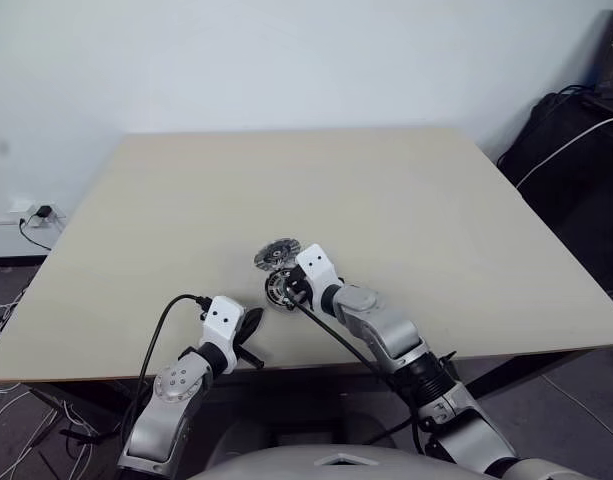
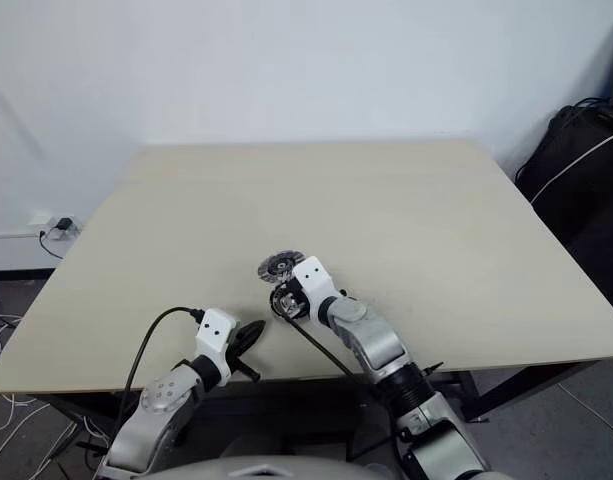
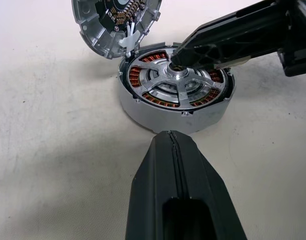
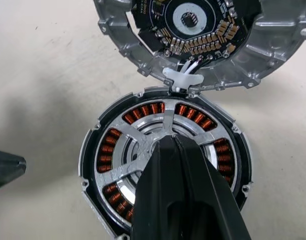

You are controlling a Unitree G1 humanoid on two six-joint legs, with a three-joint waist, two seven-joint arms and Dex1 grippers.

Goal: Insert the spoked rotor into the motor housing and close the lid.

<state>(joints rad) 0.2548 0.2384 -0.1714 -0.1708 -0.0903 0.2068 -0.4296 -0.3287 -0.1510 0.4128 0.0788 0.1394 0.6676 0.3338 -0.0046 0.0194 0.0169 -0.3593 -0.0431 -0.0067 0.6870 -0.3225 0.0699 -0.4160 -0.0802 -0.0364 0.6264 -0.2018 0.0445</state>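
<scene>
I see the motor housing (image 4: 165, 165) sitting flat on the worktop (image 1: 406, 200), with the spoked rotor (image 3: 175, 82) already seated inside it, silver spokes ringed by the copper windings. My right gripper (image 4: 173, 142) has its fingers pressed together, pinching nothing, and their joined tip sits right over the rotor's hub at the housing's centre. The lid (image 4: 207, 35) lies open just beyond the housing, touching its rim, its inner face up. My left gripper (image 3: 171, 136) also has its fingers pressed together and empty, the tip just beside the housing's outer wall on the near side.
</scene>
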